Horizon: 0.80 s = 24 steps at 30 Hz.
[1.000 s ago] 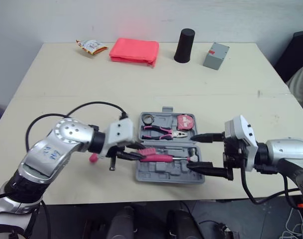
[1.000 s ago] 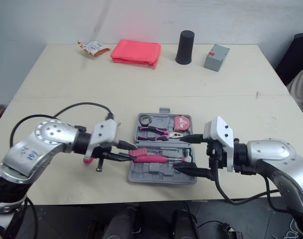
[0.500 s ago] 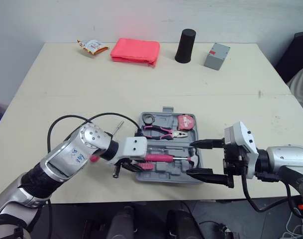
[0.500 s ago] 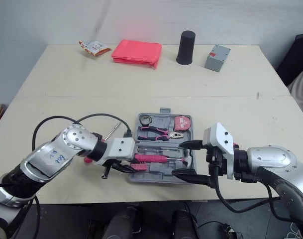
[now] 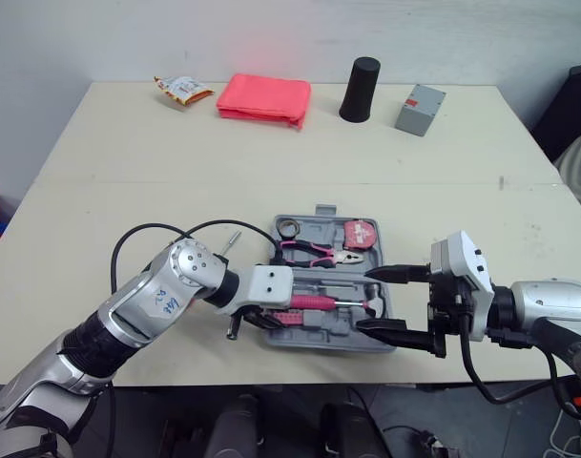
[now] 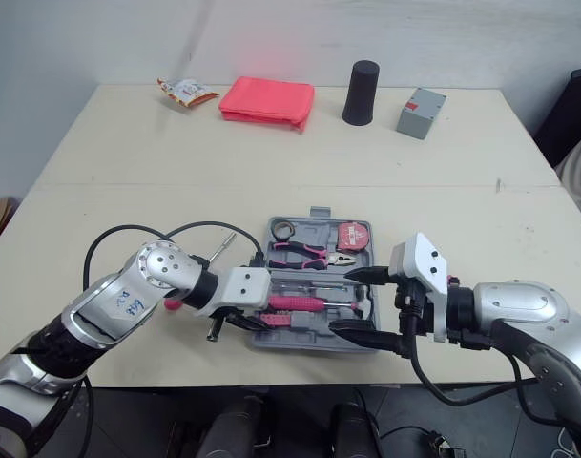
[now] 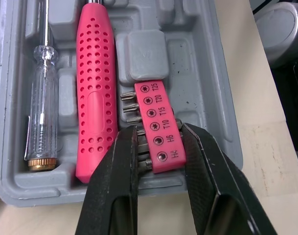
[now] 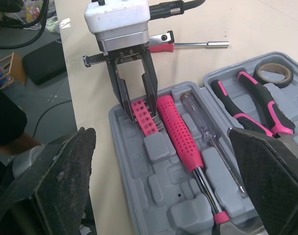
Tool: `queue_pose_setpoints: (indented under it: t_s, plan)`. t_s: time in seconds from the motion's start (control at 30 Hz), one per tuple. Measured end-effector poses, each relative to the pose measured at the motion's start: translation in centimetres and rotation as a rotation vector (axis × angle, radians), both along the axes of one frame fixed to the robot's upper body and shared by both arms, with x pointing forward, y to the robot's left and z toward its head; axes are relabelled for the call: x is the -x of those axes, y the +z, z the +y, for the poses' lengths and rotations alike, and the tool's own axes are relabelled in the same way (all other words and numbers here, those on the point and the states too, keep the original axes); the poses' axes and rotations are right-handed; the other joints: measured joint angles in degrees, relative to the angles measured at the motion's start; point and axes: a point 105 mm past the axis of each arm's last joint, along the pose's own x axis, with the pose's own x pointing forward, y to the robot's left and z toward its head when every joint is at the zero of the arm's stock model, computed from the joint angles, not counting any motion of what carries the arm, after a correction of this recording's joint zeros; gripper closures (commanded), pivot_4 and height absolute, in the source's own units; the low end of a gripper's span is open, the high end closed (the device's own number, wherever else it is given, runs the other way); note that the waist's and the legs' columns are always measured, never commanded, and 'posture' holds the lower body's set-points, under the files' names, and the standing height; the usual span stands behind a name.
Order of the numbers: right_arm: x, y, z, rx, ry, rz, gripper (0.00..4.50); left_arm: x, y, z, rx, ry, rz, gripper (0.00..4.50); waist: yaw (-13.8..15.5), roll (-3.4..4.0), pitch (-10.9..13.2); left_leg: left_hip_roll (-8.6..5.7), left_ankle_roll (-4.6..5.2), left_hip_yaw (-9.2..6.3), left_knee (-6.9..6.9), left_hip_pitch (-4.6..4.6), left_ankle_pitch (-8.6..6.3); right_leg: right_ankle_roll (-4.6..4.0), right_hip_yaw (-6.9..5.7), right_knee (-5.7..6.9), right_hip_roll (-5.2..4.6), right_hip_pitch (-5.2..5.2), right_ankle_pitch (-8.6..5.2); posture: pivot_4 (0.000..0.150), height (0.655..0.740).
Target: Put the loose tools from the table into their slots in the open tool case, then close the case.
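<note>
Pink plastic bit holder (image 7: 153, 122): both long edges sat under the left gripper's (image 7: 159, 132) black fingers (image 7: 124, 166), last label uncovered, readable. Grey plastic tool case (image 7: 207, 73) ran off the left wrist frame up top. Pink-handled steel-shaft driver (image 8: 197, 45) on the table (image 8: 246, 19): handle mostly behind that gripper's housing. Pink-and-black pliers (image 8: 239, 104): jaws lost behind the right gripper's (image 5: 364, 300) blurred finger.

You're in a robot test lab.
You face a plain white wall (image 5: 271, 38) behind a bare beige table (image 5: 128, 172), with staged props lined along its far edge: folded pink cloth (image 5: 263, 98), black cylinder (image 5: 360, 90), grey box (image 5: 420, 109), snack packet (image 5: 182, 90).
</note>
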Motion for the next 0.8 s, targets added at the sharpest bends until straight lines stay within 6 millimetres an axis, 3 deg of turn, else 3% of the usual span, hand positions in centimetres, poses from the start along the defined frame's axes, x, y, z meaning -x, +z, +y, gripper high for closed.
queue_pose_setpoints:
  t_s: [0.17, 0.3, 0.53, 0.63, 0.8]
  plan:
    - [0.1, -0.1, 0.0, 0.0, -0.005, 0.002, 0.0, 0.0, 1.3, 0.1, 0.069, 0.033, 0.052, 0.26, -0.11, 0.0, 0.0, 0.02, -0.01, -0.03, 0.02, -0.02, 0.01, 0.0, -0.02, 0.05, 0.03, -0.01, 0.0, 0.15, 0.7355]
    - [0.1, 0.1, -0.4, -0.002, -0.021, -0.009, 0.0, -0.2, 3.5, 1.3, 0.136, 0.067, 0.054, 0.26, -0.15, 0.0, 0.0, 0.01, -0.02, -0.03, 0.03, -0.02, 0.02, 0.0, -0.03, 0.07, 0.04, -0.01, 0.0, 0.15, 0.7355]
    - [0.1, 0.1, -0.4, -0.002, -0.022, -0.008, 0.0, 0.2, 3.2, 1.3, 0.274, 0.063, 0.137, 0.26, -0.09, 0.0, 0.0, 0.0, -0.02, -0.03, 0.07, -0.01, 0.02, 0.0, -0.03, 0.1, 0.04, 0.0, 0.0, 0.15, 0.7355]
    - [0.1, 0.1, -0.4, -0.001, -0.022, -0.008, 0.0, -0.4, 2.6, 1.7, 0.334, 0.053, 0.113, 1.01, -0.11, 0.0, 0.0, 0.01, -0.02, -0.03, 0.11, -0.02, 0.01, 0.0, -0.03, 0.11, 0.03, -0.01, 0.0, 0.15, 0.7355]
    - [0.1, 0.1, -0.4, 0.001, -0.023, -0.01, 0.0, -1.1, 2.1, 1.8, 0.367, -0.001, 0.08, 3.5, -0.11, 0.0, 0.0, 0.0, 0.0, -0.03, 0.13, -0.03, 0.0, 0.0, -0.04, 0.1, 0.02, -0.01, 0.0, 0.15, 0.7355]
